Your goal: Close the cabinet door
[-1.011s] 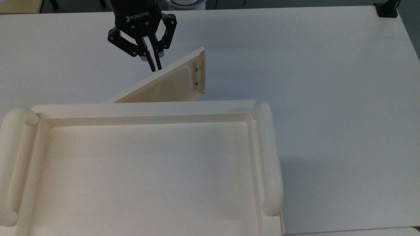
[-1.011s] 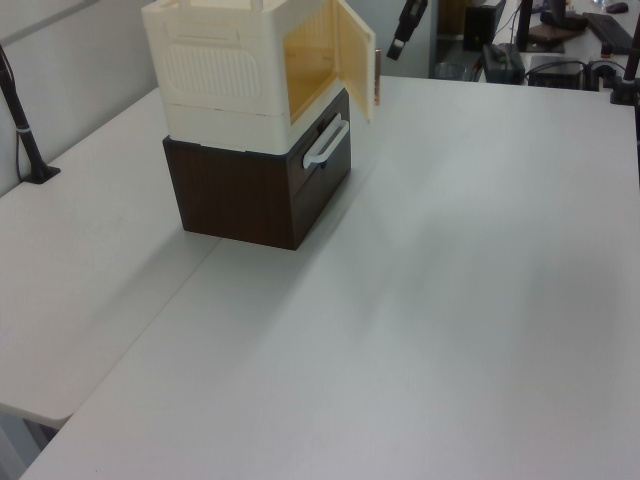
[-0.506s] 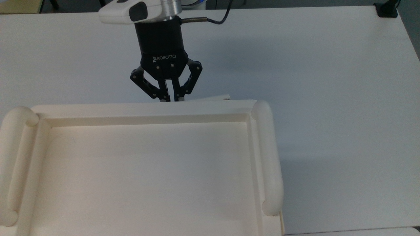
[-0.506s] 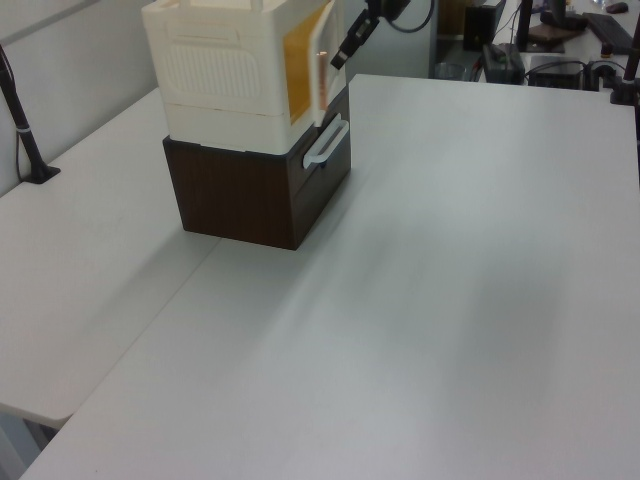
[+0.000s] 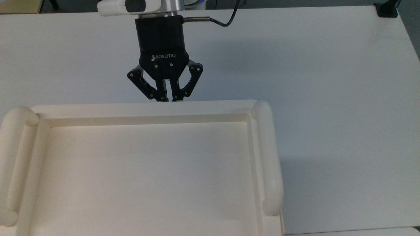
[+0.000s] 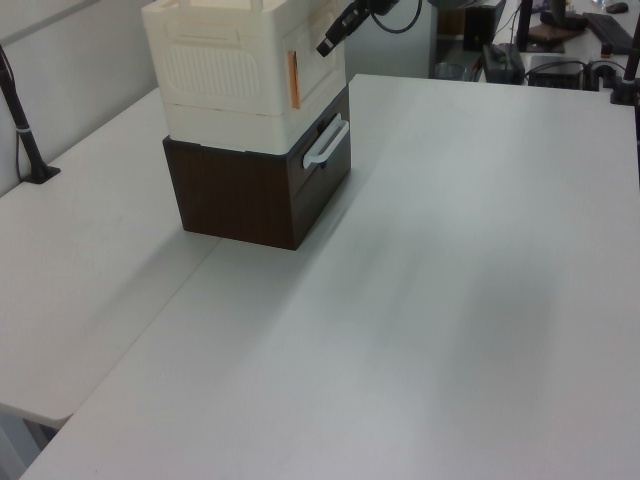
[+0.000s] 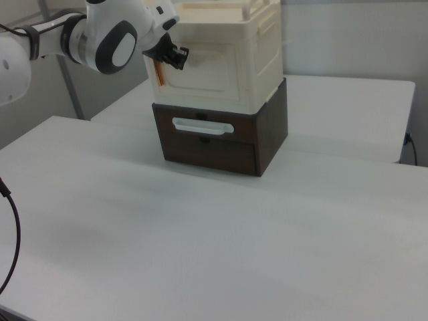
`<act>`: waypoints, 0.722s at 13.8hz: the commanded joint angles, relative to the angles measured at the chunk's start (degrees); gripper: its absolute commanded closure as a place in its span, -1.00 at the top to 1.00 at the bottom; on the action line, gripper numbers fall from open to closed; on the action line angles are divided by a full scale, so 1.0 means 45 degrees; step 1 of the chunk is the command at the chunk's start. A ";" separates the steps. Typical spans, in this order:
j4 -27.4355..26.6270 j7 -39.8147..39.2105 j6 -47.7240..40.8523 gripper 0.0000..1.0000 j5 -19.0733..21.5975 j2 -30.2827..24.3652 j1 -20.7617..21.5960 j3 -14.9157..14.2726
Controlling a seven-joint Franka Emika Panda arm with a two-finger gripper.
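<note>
Cream cabinet door (image 7: 204, 75) lies nearly flush in front face of cabinet (image 7: 257, 50); thin orange handle shows on door's outer face near its edge at left view's left (image 6: 295, 80). Cabinet sits atop dark brown drawer unit (image 7: 221, 137) with white bar handle (image 7: 202, 125). Gripper (image 5: 167, 98) meets door's outer face, fingertips pressed nearly together, nothing between them. White arm (image 7: 100, 37) reaches to cabinet from right view's left. White table (image 5: 328, 98) under whole stack.
</note>
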 commanded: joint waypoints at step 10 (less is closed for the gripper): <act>-0.0428 0.2165 -0.9525 -0.23 -0.1955 -0.2185 -0.0395 0.0063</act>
